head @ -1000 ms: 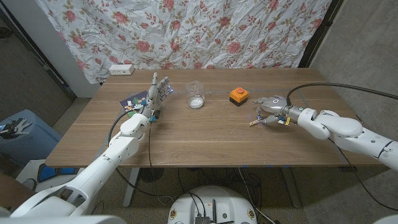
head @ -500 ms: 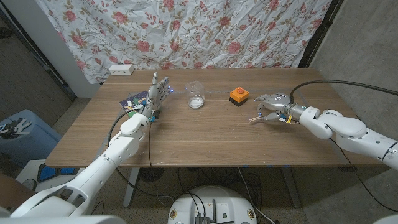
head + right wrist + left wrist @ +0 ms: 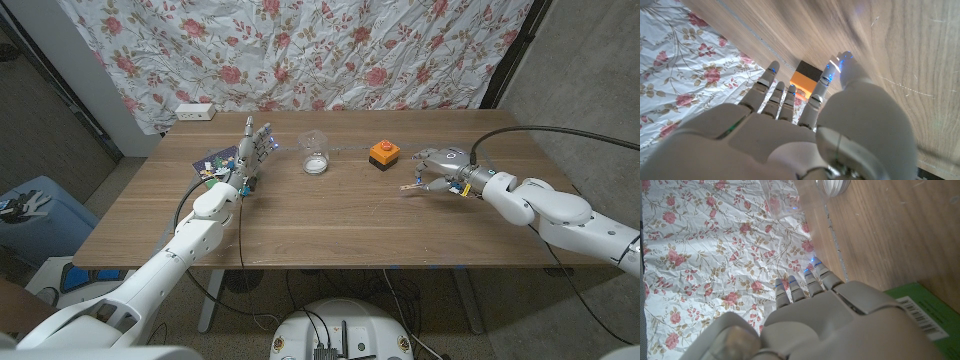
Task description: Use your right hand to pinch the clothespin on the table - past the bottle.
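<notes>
A small wooden clothespin (image 3: 407, 186) sticks out from the fingertips of my right hand (image 3: 440, 168), which pinches it just above the table, right of the middle. In the right wrist view my right hand (image 3: 790, 135) reaches toward the orange box (image 3: 805, 82); the pin is hidden behind the hand there. A clear plastic bottle (image 3: 315, 154) stands left of the orange box, toward the back. My left hand (image 3: 250, 152) stands upright left of the bottle, fingers apart, holding nothing. In the left wrist view the left hand (image 3: 830, 320) points toward the bottle (image 3: 785, 197).
An orange button box (image 3: 384, 153) sits between the bottle and my right hand. A green packet and cards (image 3: 211, 166) lie by my left hand, the packet (image 3: 920, 310) beside the palm. A white power strip (image 3: 194, 111) rests at the back left edge. A floral cloth (image 3: 320, 50) hangs behind the table (image 3: 330, 225).
My right hand has risen a little with the clothespin in its fingertips. The left hand and the bottle have not moved.
</notes>
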